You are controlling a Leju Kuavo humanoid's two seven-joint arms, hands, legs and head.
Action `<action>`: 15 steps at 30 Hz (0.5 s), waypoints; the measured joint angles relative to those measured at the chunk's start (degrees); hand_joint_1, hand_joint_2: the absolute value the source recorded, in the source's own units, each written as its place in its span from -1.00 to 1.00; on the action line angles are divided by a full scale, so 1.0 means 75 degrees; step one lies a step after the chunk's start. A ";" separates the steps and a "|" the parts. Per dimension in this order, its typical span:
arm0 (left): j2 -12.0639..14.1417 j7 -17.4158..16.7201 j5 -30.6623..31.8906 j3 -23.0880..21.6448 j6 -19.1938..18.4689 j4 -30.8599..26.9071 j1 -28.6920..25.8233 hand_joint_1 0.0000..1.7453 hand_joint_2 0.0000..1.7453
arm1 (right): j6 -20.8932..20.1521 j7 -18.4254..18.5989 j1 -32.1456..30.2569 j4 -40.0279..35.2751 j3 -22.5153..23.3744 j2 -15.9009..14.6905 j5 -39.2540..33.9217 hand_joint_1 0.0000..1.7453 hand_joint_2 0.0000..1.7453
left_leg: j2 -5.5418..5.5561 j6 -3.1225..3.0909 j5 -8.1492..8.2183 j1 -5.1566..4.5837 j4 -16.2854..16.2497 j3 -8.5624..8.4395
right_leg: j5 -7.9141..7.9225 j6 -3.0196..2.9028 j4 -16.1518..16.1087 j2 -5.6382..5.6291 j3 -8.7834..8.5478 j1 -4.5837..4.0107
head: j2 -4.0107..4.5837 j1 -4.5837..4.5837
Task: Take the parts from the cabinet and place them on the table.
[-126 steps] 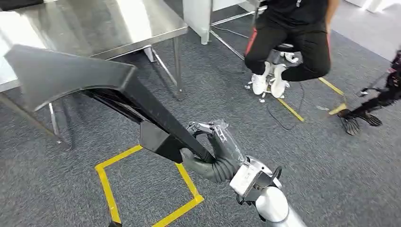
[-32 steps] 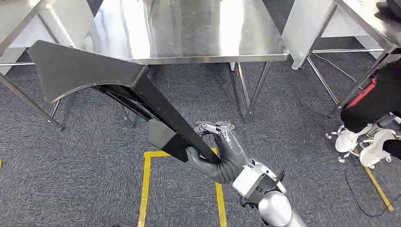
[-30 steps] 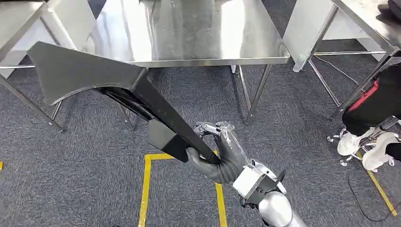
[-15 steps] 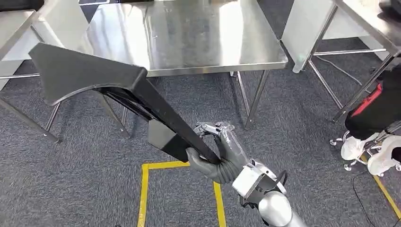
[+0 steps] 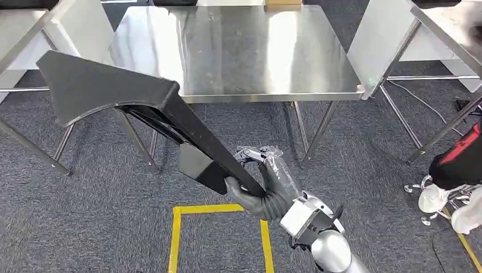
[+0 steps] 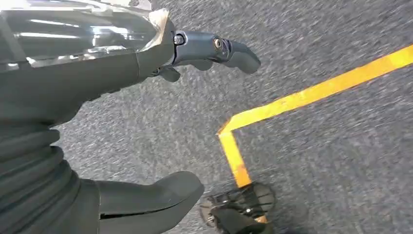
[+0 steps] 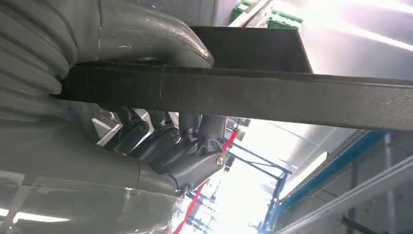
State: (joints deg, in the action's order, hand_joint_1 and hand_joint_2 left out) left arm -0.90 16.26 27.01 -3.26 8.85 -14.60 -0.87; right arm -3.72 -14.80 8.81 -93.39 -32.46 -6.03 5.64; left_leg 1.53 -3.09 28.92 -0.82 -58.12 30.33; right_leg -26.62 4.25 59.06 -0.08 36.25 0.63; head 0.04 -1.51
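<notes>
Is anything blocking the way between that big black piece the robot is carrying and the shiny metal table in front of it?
Nothing visible does. The right hand grips the long black part, whose wide end already overlaps the steel table's near corner in the head view. The near tabletop is bare; a small box sits at its far edge.

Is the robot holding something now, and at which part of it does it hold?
The right hand grips a long black part at its narrow end, near a boxy block. The left hand holds nothing.
</notes>
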 joint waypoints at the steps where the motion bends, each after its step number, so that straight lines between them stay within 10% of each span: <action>1: 0.0000 0.0000 -0.0003 0.0000 0.0003 0.0003 -0.0006 -1.00 1.00 | 0.0000 0.0006 0.0024 0.0012 -0.0003 0.0000 0.0006 1.00 1.00 | 0.0006 0.0046 0.0051 -0.0003 0.0033 -0.0007 | -0.0071 -0.0202 0.0009 0.0054 -0.0074 -0.0031 | 0.0000 -0.0011; 5: 0.0015 0.0006 -0.0038 0.0000 0.0009 0.0017 -0.0007 -1.00 1.00 | 0.0000 0.0003 0.0025 0.0009 0.0003 0.0029 0.0003 1.00 1.00 | -0.0059 0.0208 0.0076 -0.0003 -0.0321 -0.0003 | 0.0108 -0.0575 -0.0161 -0.0007 -0.0433 0.0066 | -0.0003 0.0000; 10: -0.0011 0.0029 -0.0047 0.0000 0.0015 0.0035 -0.0016 -1.00 1.00 | 0.0009 0.0003 0.0017 0.0012 0.0000 0.0070 0.0006 1.00 1.00 | -0.0161 0.0476 0.0937 0.0184 -0.2148 0.1476 | -0.0147 -0.0630 -0.0169 -0.0012 -0.0668 0.0078 | -0.0003 0.0035; 12: -0.0006 0.0041 -0.0052 0.0000 0.0015 0.0046 -0.0016 -1.00 1.00 | 0.0009 0.0009 0.0007 0.0012 0.0000 0.0079 0.0014 1.00 1.00 | -0.0188 0.0482 0.0595 0.0224 -0.1627 0.1464 | -0.0296 -0.0579 -0.0169 -0.0018 -0.0856 0.0104 | -0.0003 0.0035; 15: -0.0009 0.0108 -0.0114 0.0020 0.0023 0.0105 -0.0031 -1.00 1.00 | 0.0000 0.0032 0.0026 0.0015 0.0000 0.0131 0.0029 1.00 1.00 | -0.0260 0.0429 -0.0851 0.0227 -0.0106 0.1000 | -0.0545 -0.0463 -0.0179 -0.0004 -0.1088 0.0124 | -0.0003 0.0044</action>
State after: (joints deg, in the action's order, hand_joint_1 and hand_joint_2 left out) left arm -0.96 17.07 26.16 -3.10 9.03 -13.81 -1.10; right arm -3.72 -14.56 9.00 -93.29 -32.46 -5.05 5.86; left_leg -0.42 0.12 22.54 0.88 -58.92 37.83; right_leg -30.71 0.78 57.71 -0.10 28.09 1.56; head 0.02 -1.18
